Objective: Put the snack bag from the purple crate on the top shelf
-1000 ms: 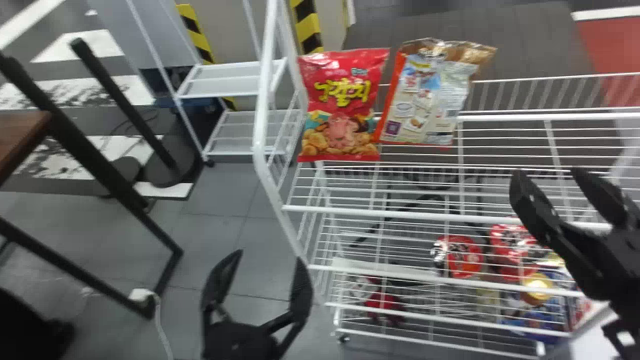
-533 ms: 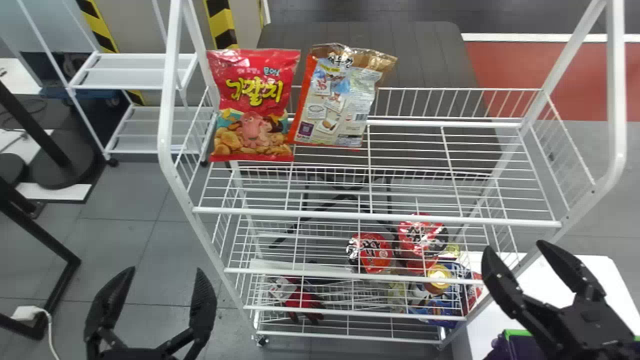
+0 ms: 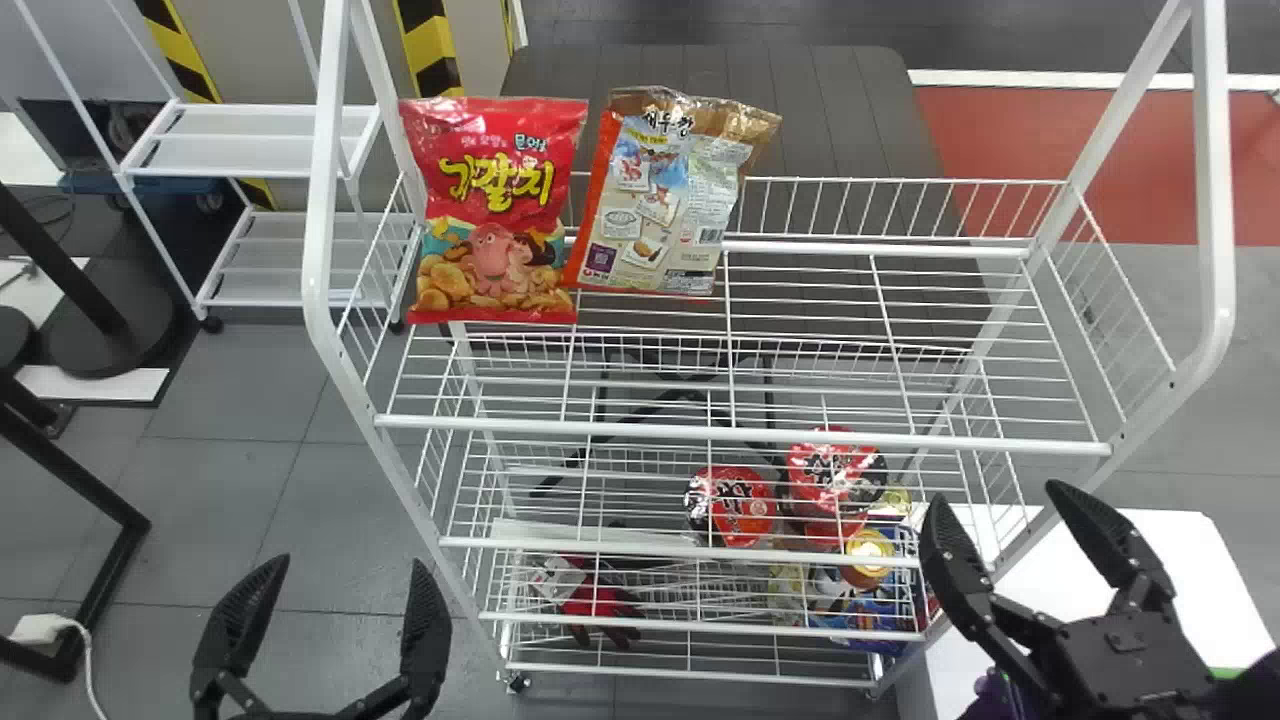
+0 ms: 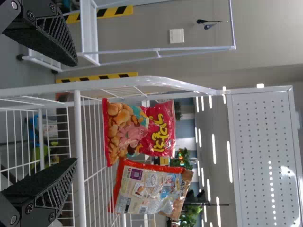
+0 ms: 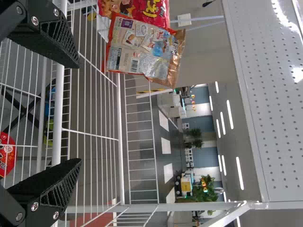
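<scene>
Two grippers: the left gripper (image 3: 345, 565) has its jaws well apart, and the right gripper (image 3: 1000, 492) has its jaws apart also.
Left gripper position: it is before the rack's left side, low in the head view.
Right gripper position: it is at the right front of the rack, near the white table (image 3: 1190, 570).
Purple crate (image 3: 1228, 673): at the lower right of the head view, partly behind the right gripper; its green rim can be seen.
Snack bags: the red snack bag (image 3: 492, 210) stands upright on the left part of the top shelf (image 3: 740, 434); just beside it, with edges meeting, the orange-edged snack bag (image 3: 668, 190) tilts a little, its printed back to the front. I cannot tell which one is the task's bag.
Under the top shelf: two red round packs (image 3: 740, 505) lie side by side on the right part.
Behind, to the left: another white rack (image 3: 250, 140) and striped yellow-black posts (image 3: 430, 45).
</scene>
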### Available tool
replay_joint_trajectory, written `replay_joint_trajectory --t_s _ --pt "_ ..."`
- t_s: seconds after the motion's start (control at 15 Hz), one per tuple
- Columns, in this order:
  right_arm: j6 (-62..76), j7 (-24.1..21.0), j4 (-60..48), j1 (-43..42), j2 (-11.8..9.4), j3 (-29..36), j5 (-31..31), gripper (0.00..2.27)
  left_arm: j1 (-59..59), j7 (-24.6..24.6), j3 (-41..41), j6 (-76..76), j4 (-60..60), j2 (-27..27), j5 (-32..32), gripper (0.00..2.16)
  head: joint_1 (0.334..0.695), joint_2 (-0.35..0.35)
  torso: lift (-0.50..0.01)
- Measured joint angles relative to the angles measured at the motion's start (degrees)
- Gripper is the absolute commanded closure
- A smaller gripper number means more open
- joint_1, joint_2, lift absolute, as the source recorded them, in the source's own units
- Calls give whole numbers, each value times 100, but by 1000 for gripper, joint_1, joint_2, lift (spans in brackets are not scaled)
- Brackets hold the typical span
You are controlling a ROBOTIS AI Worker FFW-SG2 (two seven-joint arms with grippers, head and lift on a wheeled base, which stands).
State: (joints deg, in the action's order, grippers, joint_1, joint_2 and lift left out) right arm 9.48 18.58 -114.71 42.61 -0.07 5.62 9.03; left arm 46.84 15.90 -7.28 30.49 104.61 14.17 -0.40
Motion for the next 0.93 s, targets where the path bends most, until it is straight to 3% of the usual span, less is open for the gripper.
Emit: replay_joint_trajectory --t_s 0.4,0.93 --pt "-470 7 -182 37 7 -324 -146 124 9 68 -24 -69 -2 -165 -164 97 695 85 0" --pt "-70 0 -46 37 7 -362 -188 124 25 133 -49 -36 20 -218 -245 97 695 83 0"
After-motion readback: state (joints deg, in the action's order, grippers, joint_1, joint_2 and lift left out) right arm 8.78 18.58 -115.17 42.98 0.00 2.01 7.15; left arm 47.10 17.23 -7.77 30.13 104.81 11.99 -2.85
